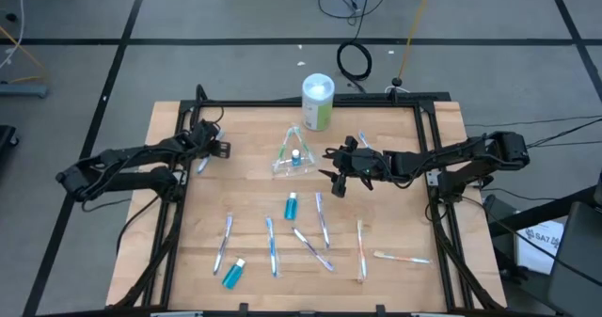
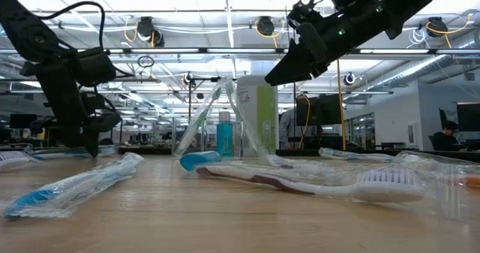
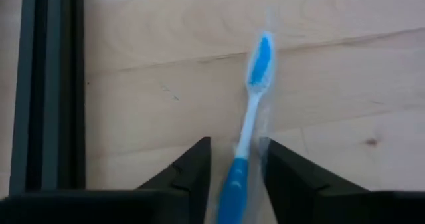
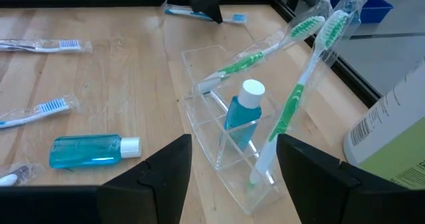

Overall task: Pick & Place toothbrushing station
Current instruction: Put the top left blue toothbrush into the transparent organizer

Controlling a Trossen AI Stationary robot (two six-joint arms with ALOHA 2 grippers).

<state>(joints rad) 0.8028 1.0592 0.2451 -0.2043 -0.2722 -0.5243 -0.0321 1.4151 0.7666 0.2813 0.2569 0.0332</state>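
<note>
Left gripper (image 3: 234,177) is down at the table's left edge, fingers narrowly apart either side of a wrapped blue brush (image 3: 251,111), not clamped. Right gripper (image 1: 337,174) hangs part open, above the wood, just right of the clear cup (image 4: 229,151), which holds two green brushes (image 4: 292,108) and a blue bottle (image 4: 242,114). Loose brushes and two more bottles scatter across the wooden table (image 1: 254,204), a canister (image 1: 317,102) at the far edge. Beyond: an open workshop, ceiling lights, a person (image 2: 448,133) seated far right.

Two toothbrushes (image 4: 292,71) and a bottle (image 4: 242,114) in the cup (image 4: 219,141).
</note>
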